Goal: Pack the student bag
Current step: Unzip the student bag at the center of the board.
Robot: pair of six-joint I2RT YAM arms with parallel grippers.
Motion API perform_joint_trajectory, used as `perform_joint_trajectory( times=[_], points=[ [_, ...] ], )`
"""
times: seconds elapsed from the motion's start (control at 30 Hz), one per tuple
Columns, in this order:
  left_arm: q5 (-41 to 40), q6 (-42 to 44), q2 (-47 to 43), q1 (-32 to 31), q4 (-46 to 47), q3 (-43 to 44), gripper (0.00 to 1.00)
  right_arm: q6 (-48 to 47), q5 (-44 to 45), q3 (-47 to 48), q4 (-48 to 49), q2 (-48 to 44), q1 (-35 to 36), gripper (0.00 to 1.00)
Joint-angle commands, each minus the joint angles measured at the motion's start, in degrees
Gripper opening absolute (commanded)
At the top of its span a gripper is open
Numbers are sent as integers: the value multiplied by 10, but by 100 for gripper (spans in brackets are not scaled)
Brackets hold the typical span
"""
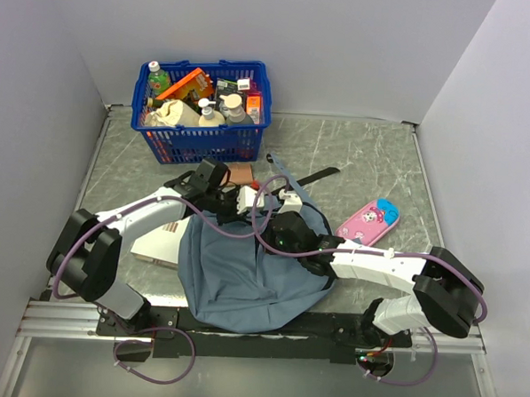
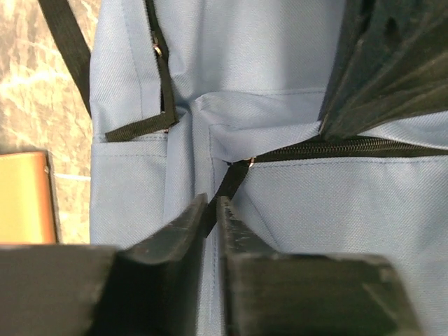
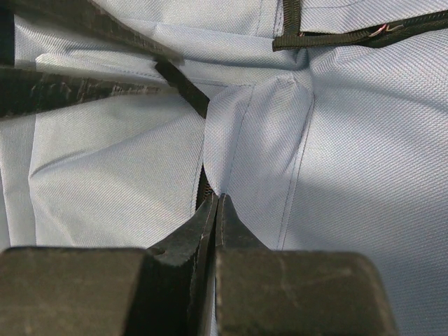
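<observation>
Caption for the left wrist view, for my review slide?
Left end effector pinching the black zipper pull on the blue student bag.

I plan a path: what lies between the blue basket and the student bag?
A flat brown item lies on the table beyond the student bag; the top external view shows it.

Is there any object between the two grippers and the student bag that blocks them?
Nothing visible blocks them. The left gripper is shut on the black zipper pull of the student bag, and the right gripper is shut on the bag's fabric beside a dark zipper line. Both touch the bag directly.
</observation>
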Motion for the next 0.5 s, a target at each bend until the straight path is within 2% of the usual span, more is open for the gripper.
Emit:
perform_joint_trajectory(
  times=[0.0, 0.03, 0.27, 0.3, 0.33, 0.4, 0.43, 0.47],
  points=[
    [4, 17, 2, -14, -11, 20, 10, 5, -6, -3, 33, -27, 2, 0],
    [6, 19, 2, -18, -19, 21, 1, 4, -6, -1, 33, -27, 2, 0],
    [16, 15, 4, -23, -81, 45, 1, 5, -3, 2, 31, -29, 1, 0],
    [15, 15, 3, -22, -82, 47, 5, 6, -3, 2, 31, -29, 2, 0],
    [12, 17, 0, -23, -81, 49, 14, 5, -3, 1, 30, -29, 2, 0],
    [8, 31, -8, -22, -92, 62, 22, 5, -3, -2, 31, -32, 2, 0],
    [8, 40, -9, -19, -104, 68, 30, 6, -2, -5, 31, -35, 2, 0],
    [8, 49, -9, -18, -118, 77, 31, 6, -2, -7, 31, -36, 2, 0]
  ],
)
